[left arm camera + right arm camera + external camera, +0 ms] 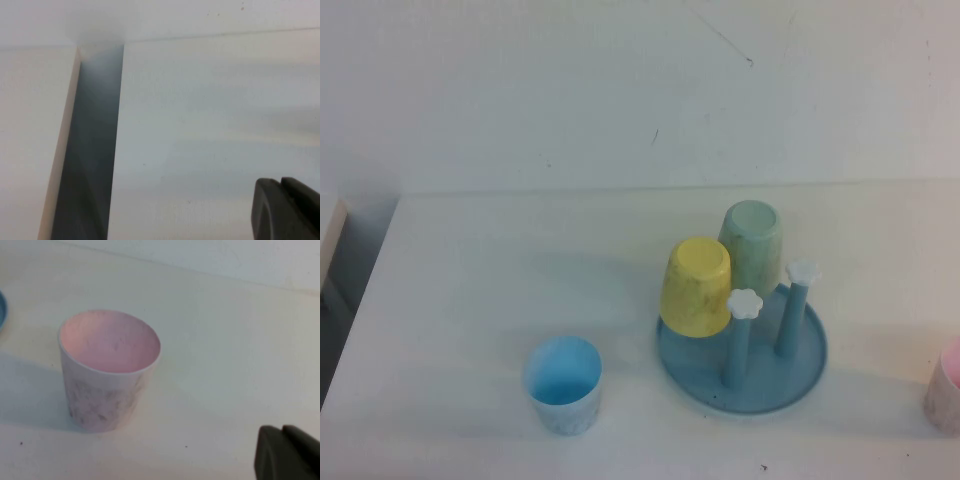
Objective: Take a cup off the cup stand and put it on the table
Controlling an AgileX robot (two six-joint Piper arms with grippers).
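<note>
The yellow cup (695, 287) hangs upside down on a peg at the left of the round blue cup stand (807, 372), which stands on the white table (500, 290). A pale green cup (752, 247) hangs upside down on a peg behind it. Two bare pegs with white flower caps (745, 303) stand at the stand's front. Neither gripper shows in the high view. My left gripper (281, 186) is shut and empty over bare table near its left edge. My right gripper (282, 432) is shut and empty, beside a pink cup (107, 370).
A light blue cup (562, 383) stands upright on the table to the front left of the stand. The pink cup (945, 385) stands upright at the right edge. A dark gap (90, 165) runs along the table's left edge. The stand's rim (1, 310) shows in the right wrist view.
</note>
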